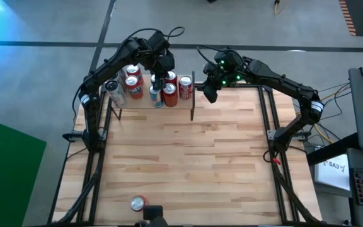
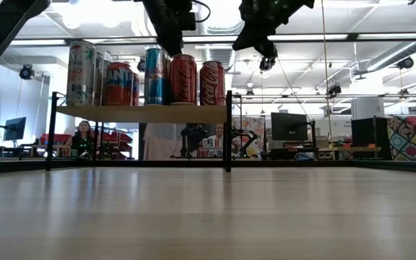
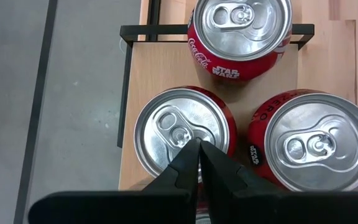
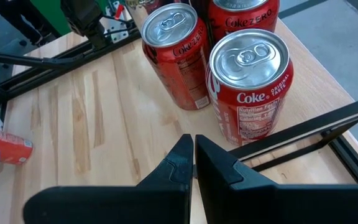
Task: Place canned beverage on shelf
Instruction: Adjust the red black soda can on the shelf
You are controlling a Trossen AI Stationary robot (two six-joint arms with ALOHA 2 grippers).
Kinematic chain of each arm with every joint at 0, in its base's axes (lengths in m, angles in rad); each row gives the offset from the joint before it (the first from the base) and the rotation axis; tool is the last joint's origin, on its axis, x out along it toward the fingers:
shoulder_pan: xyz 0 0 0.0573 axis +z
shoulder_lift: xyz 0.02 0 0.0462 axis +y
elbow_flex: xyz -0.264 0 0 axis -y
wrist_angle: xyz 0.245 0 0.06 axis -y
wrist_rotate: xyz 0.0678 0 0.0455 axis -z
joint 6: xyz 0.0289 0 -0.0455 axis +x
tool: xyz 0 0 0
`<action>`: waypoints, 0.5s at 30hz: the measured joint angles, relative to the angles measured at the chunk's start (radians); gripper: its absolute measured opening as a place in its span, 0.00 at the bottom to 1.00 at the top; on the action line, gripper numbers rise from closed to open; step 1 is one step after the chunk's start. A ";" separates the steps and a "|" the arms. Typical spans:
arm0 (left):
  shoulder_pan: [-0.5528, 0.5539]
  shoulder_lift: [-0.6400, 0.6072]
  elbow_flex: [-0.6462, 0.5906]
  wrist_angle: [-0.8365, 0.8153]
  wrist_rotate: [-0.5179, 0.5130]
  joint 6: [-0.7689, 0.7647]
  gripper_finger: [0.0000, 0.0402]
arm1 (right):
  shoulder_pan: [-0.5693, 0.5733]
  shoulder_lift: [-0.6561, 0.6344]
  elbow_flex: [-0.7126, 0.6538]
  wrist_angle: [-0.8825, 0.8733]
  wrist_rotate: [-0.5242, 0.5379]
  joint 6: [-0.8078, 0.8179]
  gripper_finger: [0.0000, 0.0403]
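Observation:
The shelf [image 2: 143, 113] stands at the table's far edge and carries several upright cans: red Coke cans [image 2: 211, 81], a teal can [image 2: 155, 76] and others. My left gripper [image 3: 199, 146] is shut, pointing down over the lid of a red can [image 3: 182, 134] near the shelf's right end; it also shows in the high view [image 1: 162, 72]. My right gripper [image 4: 193, 140] is shut and empty, held above and just right of the shelf's right end [image 1: 210, 88]. One more red can [image 1: 137, 203] stands upright at the table's near edge. My left gripper has its shut fingertips from above right over the lid [image 3: 166, 127] of the upright red can, beside its pull tab. I cannot tell whether they touch the lid. The can stands on the shelf board.
Two red cans [image 3: 239, 34] [image 3: 319, 140] stand close around the one under my left gripper. The shelf's black uprights [image 1: 192, 94] mark its right end. The broad wooden tabletop [image 1: 188, 157] lies between the shelf and the can at the near edge. People and desks show in the room behind.

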 joint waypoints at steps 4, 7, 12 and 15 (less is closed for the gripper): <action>0.000 0.000 0.000 -0.004 0.000 0.000 0.00 | 0.000 0.000 0.000 0.002 0.000 0.000 0.02; 0.000 -0.001 0.000 -0.014 0.000 -0.001 0.00 | 0.000 0.000 0.000 0.002 0.000 0.000 0.02; 0.000 -0.001 0.002 -0.021 0.001 -0.001 0.00 | 0.000 0.000 0.000 0.002 0.000 0.000 0.02; 0.000 -0.004 0.002 -0.028 0.000 -0.001 0.00 | 0.000 0.000 0.000 0.002 0.000 0.000 0.02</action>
